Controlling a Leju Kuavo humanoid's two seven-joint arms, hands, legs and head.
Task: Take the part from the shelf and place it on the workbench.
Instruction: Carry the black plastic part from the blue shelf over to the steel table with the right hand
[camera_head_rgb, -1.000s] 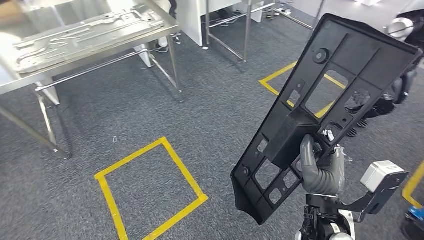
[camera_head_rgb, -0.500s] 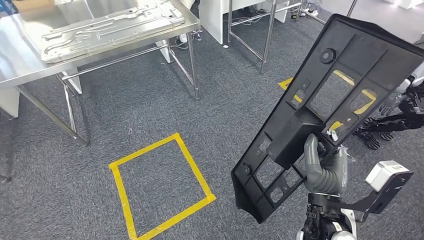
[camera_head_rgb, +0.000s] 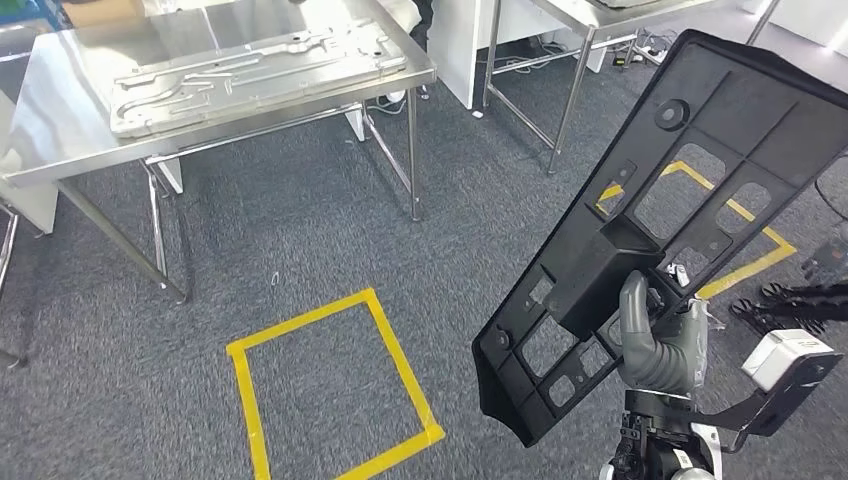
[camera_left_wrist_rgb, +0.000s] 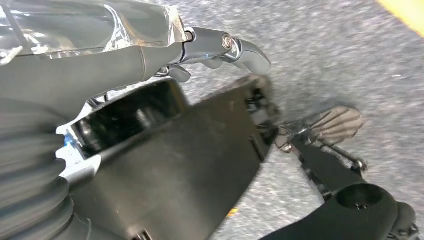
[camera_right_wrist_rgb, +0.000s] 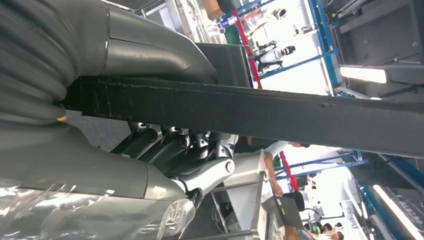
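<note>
Change: across the last second the whole head view has slid, so the steel worktop now sits fuller in frame and the yellow floor square has drifted with it. That reads as the robot turning or walking, not as things moving.
Meaning for the task: the part is already off the shelf. The carry toward the worktop looks under way, and the set-down is not yet done.
Right hand: the right hand grips the black plastic panel near its lower middle, thumb up across the face and the other fingers behind. In the right wrist view the fingers curl under the panel's edge.
Task thing: the panel stands tilted above and ahead of the right hand, its far corner highest, well clear of the floor.
Left hand: the left hand hangs over the grey carpet; the wrist picture shows its fingers stretched out, open.
Worktop: well away from the right hand, far forward and to its left.
What it carries: a pressed sheet-metal panel lies flat on it.
</note>
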